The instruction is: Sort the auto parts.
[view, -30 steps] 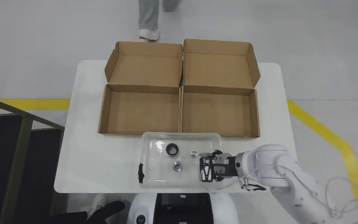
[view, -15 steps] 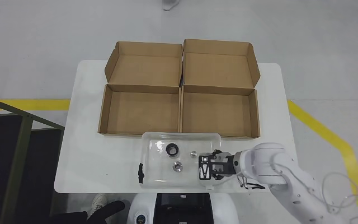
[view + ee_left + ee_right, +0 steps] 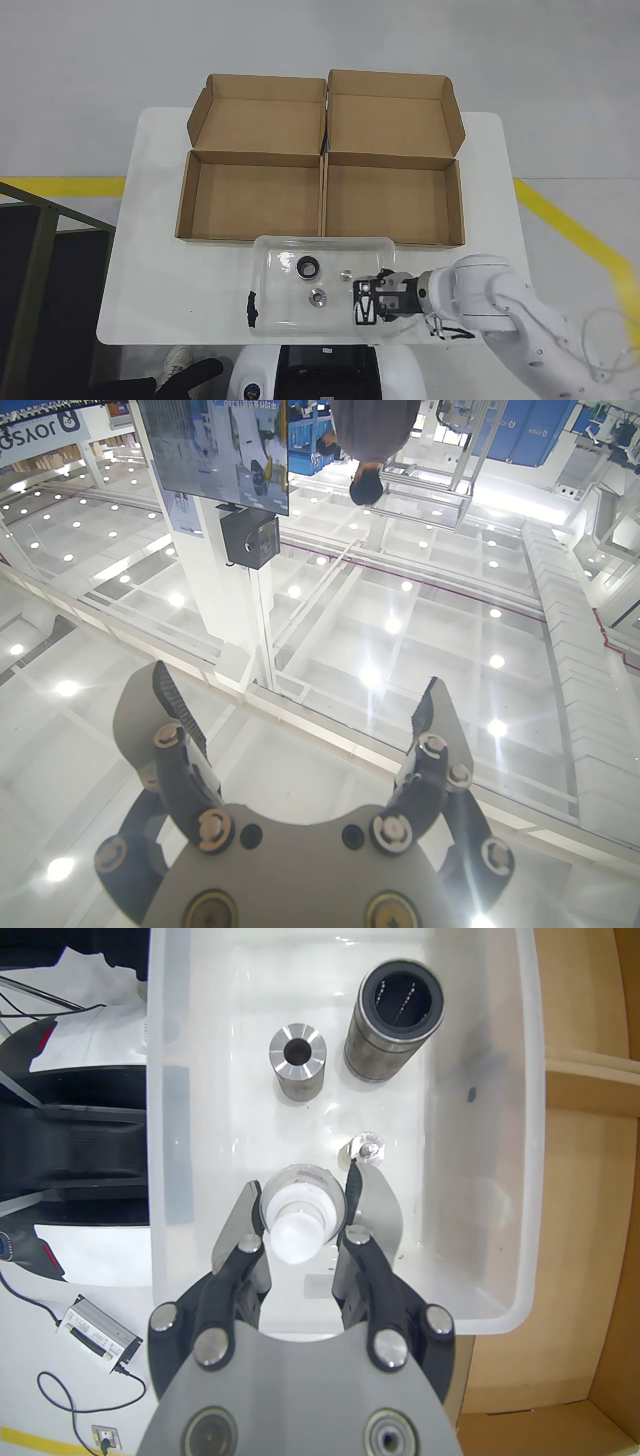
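A clear plastic bin (image 3: pixel 530 1138) holds the parts. Inside stand a large black-bored linear bearing (image 3: pixel 392 1023), a steel bushing (image 3: pixel 298 1059) and a small silver fitting (image 3: pixel 367 1149). My right gripper (image 3: pixel 303 1200) is down in the bin, its fingers pressed against both sides of a white plastic part (image 3: pixel 299 1220) with a clear rim. From above, the right gripper (image 3: pixel 366 300) sits at the bin's (image 3: pixel 262 252) right end, beside the bearing (image 3: pixel 308 266) and bushing (image 3: pixel 318 296). My left gripper (image 3: pixel 300 710) is open, holds nothing and points up at a ceiling.
Two open cardboard boxes stand side by side behind the bin, the left box (image 3: pixel 250 205) and the right box (image 3: pixel 392 207), lids folded back. A black mark (image 3: pixel 251 305) shows at the bin's left end. Bare white table (image 3: pixel 150 260) lies on both sides.
The right gripper has closed further inside the bin. The parts in the bin have kept their places.
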